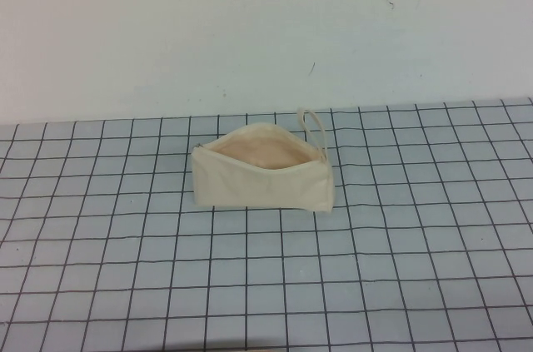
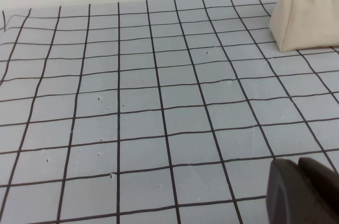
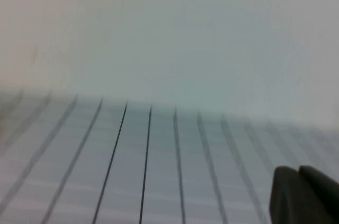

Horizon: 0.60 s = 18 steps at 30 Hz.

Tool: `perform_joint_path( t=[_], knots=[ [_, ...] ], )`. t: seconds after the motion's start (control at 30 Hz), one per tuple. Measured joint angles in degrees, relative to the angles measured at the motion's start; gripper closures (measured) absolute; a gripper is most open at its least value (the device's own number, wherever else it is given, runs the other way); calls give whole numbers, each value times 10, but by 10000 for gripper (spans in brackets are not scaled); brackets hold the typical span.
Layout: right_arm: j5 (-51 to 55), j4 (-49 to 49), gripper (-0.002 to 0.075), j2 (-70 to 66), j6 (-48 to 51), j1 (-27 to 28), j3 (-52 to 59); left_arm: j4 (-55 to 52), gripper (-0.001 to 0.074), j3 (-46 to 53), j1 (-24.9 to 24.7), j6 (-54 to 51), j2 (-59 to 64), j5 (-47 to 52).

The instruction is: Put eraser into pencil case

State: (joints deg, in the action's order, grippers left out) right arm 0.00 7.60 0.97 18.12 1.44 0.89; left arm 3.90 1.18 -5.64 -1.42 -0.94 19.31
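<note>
Pale blue-grey surface (image 1: 416,269) with dark grid lines runs up to a plain white wall (image 1: 250,27). Near the middle, closer to the far edge, sits the cream canvas pencil case (image 1: 262,176), unzipped, its peach lining showing (a small loop sticks up at its right end). No eraser can be seen. The left tool (image 2: 304,192) and right tool (image 3: 304,195) show only as dark tips, held low over the surface; whether they are apart or together I cannot tell.

A pale blue-grey table mat ruled with a dark grid (image 1: 400,269) lies flat before a plain white wall (image 1: 250,27).
</note>
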Motion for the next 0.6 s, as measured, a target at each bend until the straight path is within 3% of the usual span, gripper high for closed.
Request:
perform_joint_path(
  t=[0.17,0.6],
  knots=[
    [184,-43,727,0,-11,4,8,0,736,0,0,0,0,0],
    [194,-83,727,0,-91,4,7,0,737,0,0,0,0,0]
  ],
)
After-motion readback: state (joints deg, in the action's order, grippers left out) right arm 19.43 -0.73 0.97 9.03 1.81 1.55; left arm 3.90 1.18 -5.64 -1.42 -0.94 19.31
